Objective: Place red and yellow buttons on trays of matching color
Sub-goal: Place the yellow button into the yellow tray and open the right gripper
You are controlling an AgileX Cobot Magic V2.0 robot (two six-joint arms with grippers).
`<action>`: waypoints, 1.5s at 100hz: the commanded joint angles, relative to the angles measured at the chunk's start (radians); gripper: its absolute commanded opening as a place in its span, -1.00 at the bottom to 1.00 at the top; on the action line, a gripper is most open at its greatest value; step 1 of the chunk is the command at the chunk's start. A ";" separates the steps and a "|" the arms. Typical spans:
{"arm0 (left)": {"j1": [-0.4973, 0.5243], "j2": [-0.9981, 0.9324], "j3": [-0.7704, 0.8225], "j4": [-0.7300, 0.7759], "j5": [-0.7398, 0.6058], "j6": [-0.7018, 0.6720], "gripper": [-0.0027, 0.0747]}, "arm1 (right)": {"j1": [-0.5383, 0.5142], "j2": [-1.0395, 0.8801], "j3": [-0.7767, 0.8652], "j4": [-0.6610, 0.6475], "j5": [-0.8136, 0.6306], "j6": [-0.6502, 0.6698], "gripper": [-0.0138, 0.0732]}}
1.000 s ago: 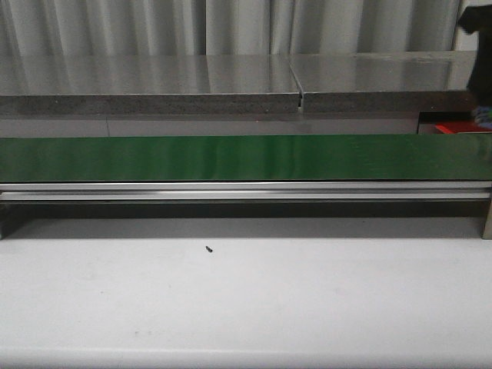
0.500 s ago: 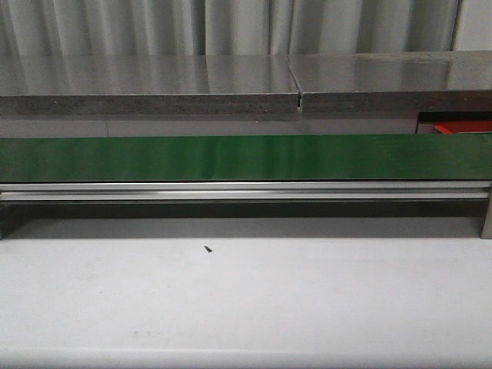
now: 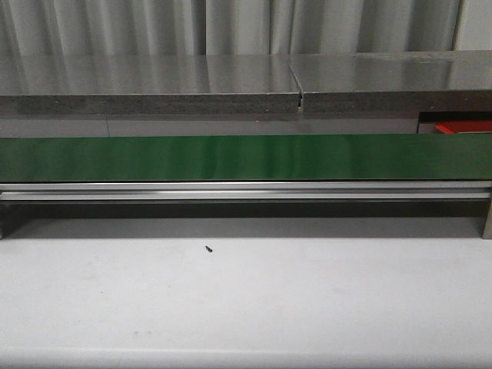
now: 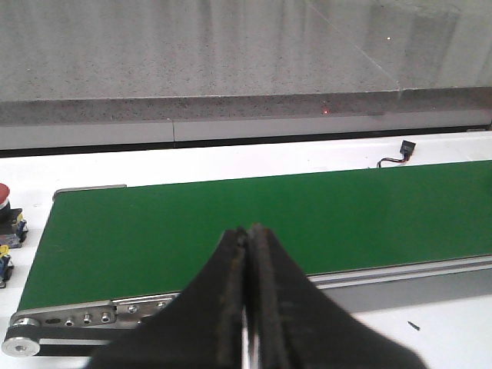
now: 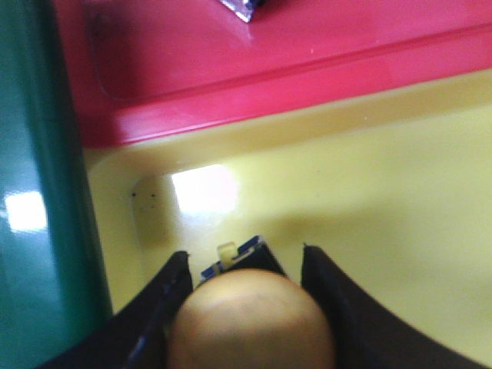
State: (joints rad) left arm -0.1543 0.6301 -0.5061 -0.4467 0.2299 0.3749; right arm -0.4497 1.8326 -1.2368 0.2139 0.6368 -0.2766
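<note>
In the right wrist view, my right gripper [image 5: 244,257] is shut on a yellow button [image 5: 250,319], whose rounded cap fills the space between the two black fingers. It hangs over a corner of the yellow tray [image 5: 384,177]. The red tray [image 5: 231,46] lies right beyond it. My left gripper [image 4: 248,231] is shut with nothing in it, above the green conveyor belt [image 4: 269,223]. A red button [image 4: 2,194] shows partly at that view's edge, beside the belt's end. Neither gripper appears in the front view, where only a sliver of the red tray [image 3: 453,127] shows.
The green belt [image 3: 246,157] runs across the white table on an aluminium rail [image 3: 246,190]. A grey stone counter [image 3: 154,77] stands behind it. A small black screw [image 3: 208,248] lies on the table. A metallic object [image 5: 244,8] sits in the red tray.
The dark arm seen at the front view's upper right edge a second ago has left that view. The belt and table look the same.
</note>
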 commanded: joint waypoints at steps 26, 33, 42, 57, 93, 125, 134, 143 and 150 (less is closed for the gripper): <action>-0.006 -0.002 -0.027 -0.016 -0.074 -0.003 -0.98 | -0.006 -0.017 -0.021 0.002 -0.052 -0.002 -0.07; -0.006 -0.002 -0.027 -0.016 -0.074 -0.003 -0.98 | -0.006 -0.017 -0.021 0.002 -0.052 -0.002 0.15; -0.006 -0.002 -0.027 -0.016 -0.074 -0.003 -0.98 | -0.006 -0.017 -0.023 0.002 -0.052 -0.002 0.42; -0.006 -0.002 -0.027 -0.016 -0.074 -0.003 -0.98 | -0.006 -0.038 -0.024 0.003 -0.049 -0.002 0.62; -0.006 -0.002 -0.027 -0.016 -0.074 -0.003 -0.98 | 0.051 -0.289 -0.022 0.039 -0.058 -0.006 0.62; -0.006 -0.002 -0.027 -0.016 -0.074 -0.003 -0.98 | 0.243 -0.625 0.129 0.039 -0.115 -0.080 0.62; -0.006 -0.002 -0.027 -0.016 -0.074 -0.003 -0.98 | 0.293 -0.717 0.202 0.039 -0.122 -0.088 0.62; -0.006 -0.002 -0.027 -0.016 -0.074 -0.003 -0.98 | 0.328 -0.812 0.272 0.039 -0.122 -0.088 0.62; -0.006 -0.002 -0.027 -0.016 -0.074 -0.003 -0.98 | 0.341 -0.880 0.332 0.039 -0.118 -0.088 0.60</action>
State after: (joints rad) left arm -0.1543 0.6301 -0.5061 -0.4467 0.2299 0.3749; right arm -0.1236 1.0447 -0.9346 0.2430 0.5817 -0.3518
